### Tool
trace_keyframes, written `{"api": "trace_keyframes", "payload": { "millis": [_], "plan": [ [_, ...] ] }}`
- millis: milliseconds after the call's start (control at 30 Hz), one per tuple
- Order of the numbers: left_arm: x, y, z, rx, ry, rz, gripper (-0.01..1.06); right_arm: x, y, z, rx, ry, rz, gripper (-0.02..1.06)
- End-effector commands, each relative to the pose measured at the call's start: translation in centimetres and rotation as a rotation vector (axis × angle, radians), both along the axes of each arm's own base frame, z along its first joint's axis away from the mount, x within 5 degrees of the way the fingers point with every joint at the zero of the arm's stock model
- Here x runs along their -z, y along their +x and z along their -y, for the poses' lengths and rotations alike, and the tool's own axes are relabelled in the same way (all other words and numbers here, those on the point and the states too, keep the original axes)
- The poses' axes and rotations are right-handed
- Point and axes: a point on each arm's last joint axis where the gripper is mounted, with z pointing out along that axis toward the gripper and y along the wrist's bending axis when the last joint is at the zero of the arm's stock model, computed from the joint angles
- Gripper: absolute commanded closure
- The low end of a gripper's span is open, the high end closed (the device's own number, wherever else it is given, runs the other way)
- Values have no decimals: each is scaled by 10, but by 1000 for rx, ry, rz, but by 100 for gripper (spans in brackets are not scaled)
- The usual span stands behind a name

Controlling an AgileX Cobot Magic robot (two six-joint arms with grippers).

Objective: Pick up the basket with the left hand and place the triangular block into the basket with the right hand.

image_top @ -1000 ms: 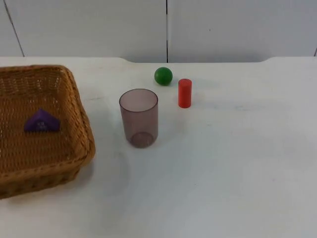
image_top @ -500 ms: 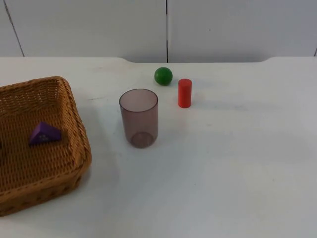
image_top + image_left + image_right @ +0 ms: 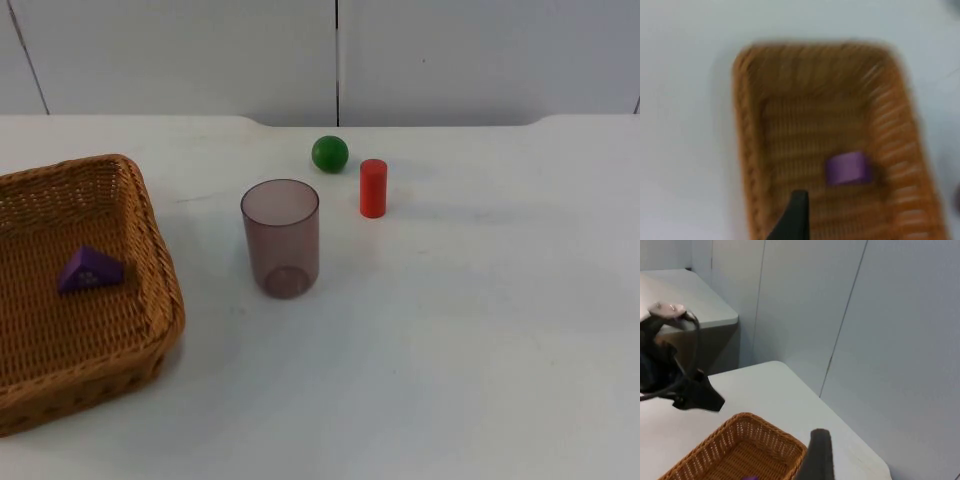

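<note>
A woven wicker basket is seen standing on the white table at its left side in the top view; the purple triangular block lies inside it on the woven floor, near the far wall and apart from the rim; the same block is made out on the basket floor in the left wrist view, where one black fingertip of the left gripper hangs above the basket's inside, touching nothing that can be seen; whether that pincer is apart or together cannot be told. A translucent brownish cup stands upright just right of the basket, and nothing is seen inside it; a red cylinder stands upright beyond it, with a green ball near it towards the grey wall. The right gripper is held high over the basket's corner; its state cannot be told either. No writing or label can be read on anything.
</note>
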Motion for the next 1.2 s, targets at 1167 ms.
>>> {"api": "trace_keyframes", "payload": {
  "millis": [1167],
  "plan": [
    [-87,-194,73,598,178,486,17,102,-124,148,63,94,-172,37]
  ]
}}
